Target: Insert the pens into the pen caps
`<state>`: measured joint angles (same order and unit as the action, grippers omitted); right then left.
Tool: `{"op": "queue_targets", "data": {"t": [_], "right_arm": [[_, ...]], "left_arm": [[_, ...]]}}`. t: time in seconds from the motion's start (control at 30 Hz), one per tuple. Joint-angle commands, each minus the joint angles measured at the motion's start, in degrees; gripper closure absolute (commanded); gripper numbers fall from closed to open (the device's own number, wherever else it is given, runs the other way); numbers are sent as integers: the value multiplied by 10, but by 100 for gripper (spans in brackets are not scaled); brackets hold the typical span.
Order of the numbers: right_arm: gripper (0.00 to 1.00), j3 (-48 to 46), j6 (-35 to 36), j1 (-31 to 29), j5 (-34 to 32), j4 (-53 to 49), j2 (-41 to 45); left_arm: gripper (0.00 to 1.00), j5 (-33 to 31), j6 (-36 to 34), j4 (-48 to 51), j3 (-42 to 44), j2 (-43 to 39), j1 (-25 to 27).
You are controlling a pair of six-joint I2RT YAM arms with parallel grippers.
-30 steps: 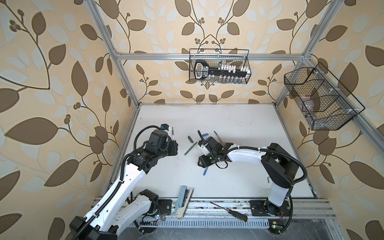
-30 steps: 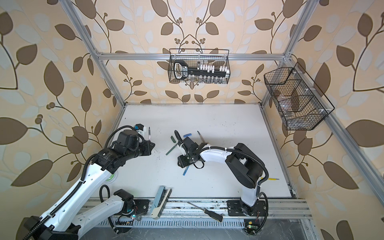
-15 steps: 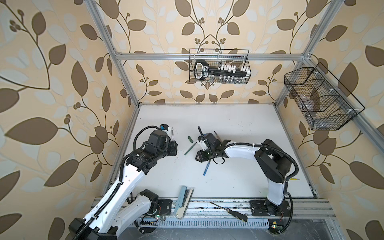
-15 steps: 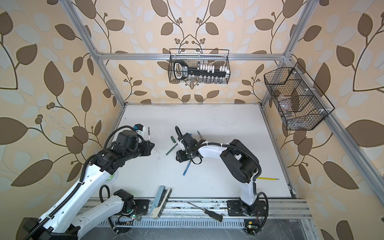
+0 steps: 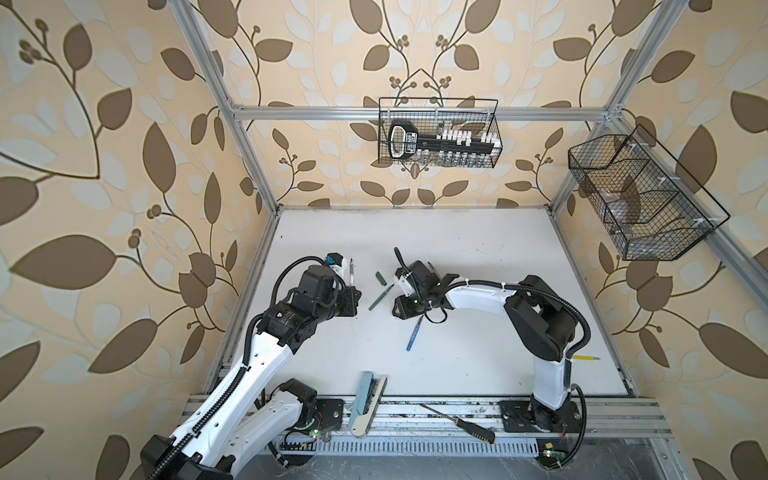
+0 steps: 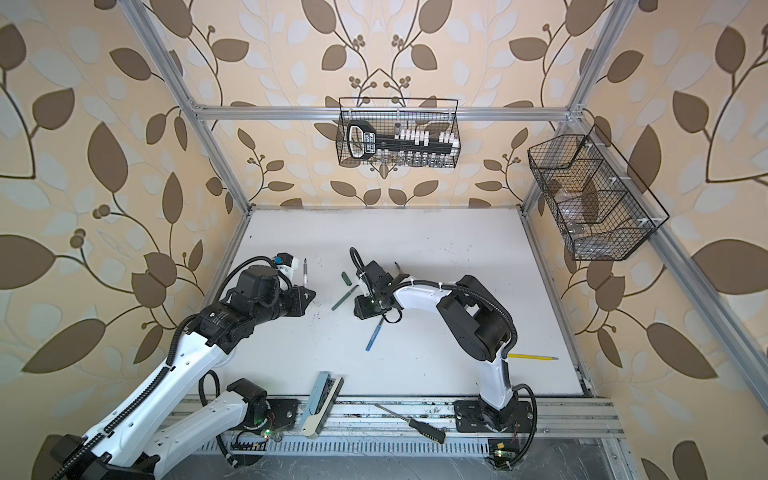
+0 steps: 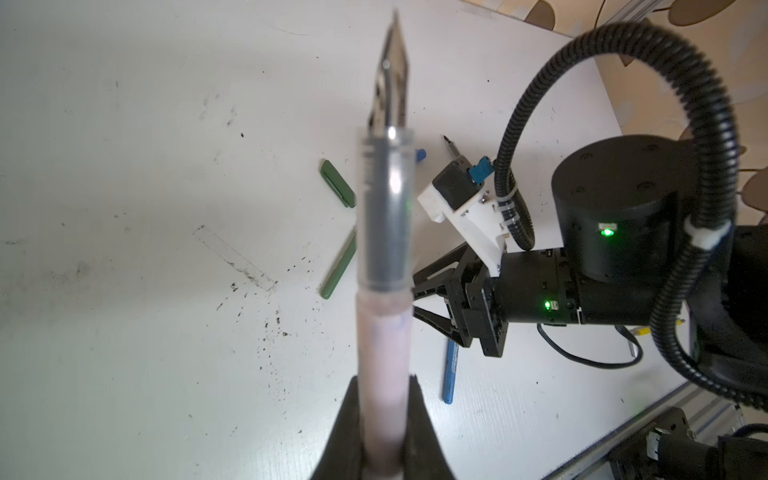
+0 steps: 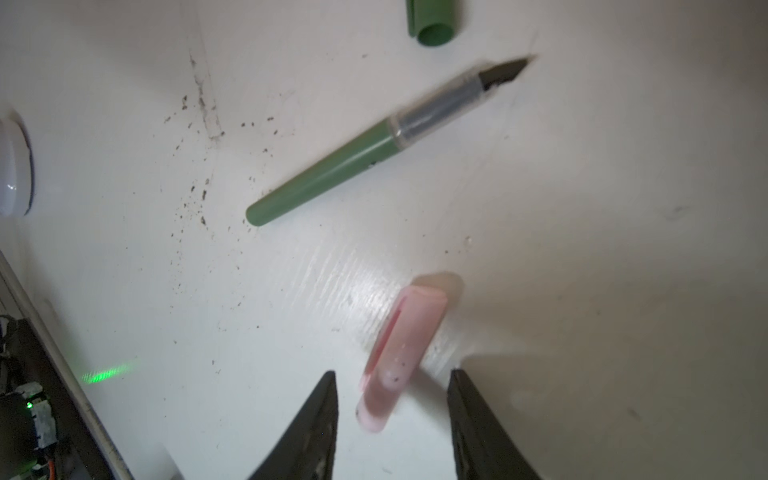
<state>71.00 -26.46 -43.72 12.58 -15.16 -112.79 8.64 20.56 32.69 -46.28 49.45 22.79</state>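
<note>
Left gripper (image 7: 384, 395) is clamped on the pale pink pen (image 7: 384, 232), holding the back of the barrel, with the nib end sticking out past the fingers and held off the white table (image 5: 478, 249). In both top views this is on the table's left side. Right gripper (image 8: 392, 374) is low over the middle of the table with its jaws spread. The pale pink cap (image 8: 405, 340) lies flat between the fingertips with a gap on each side, not pinched. Just past it, the green pen (image 8: 365, 143) lies flat and uncapped. The green cap (image 8: 432, 20) is near its nib, not touching. The blue pen (image 5: 415, 332) lies on the table beside the right gripper, toward the front rail. The blue cap (image 7: 420, 154) peeks out behind the held pen.
</note>
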Motion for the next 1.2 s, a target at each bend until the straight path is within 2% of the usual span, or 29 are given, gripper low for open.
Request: {"op": "queue_targets", "data": {"t": [0.0, 0.17, 0.43, 0.87, 1.03, 1.17], "right_arm": [[58, 24, -3, 6, -6, -21, -13], [66, 43, -5, 4, 2, -25, -30], [70, 75, 11, -7, -34, -84, -53], [81, 98, 18, -22, -64, -110, -80], [82, 94, 25, -22, -74, -114, -71], [82, 59, 21, -17, -64, -75, -29]], "left_arm": [[90, 39, -17, -49, 9, -5, -3], [91, 62, -9, -94, 43, -11, -2], [90, 68, -15, -156, 100, -41, -2], [87, 95, -49, -181, 126, -17, 12], [86, 109, -51, -205, 138, -15, 17], [86, 114, -51, -221, 142, 1, 23]]}}
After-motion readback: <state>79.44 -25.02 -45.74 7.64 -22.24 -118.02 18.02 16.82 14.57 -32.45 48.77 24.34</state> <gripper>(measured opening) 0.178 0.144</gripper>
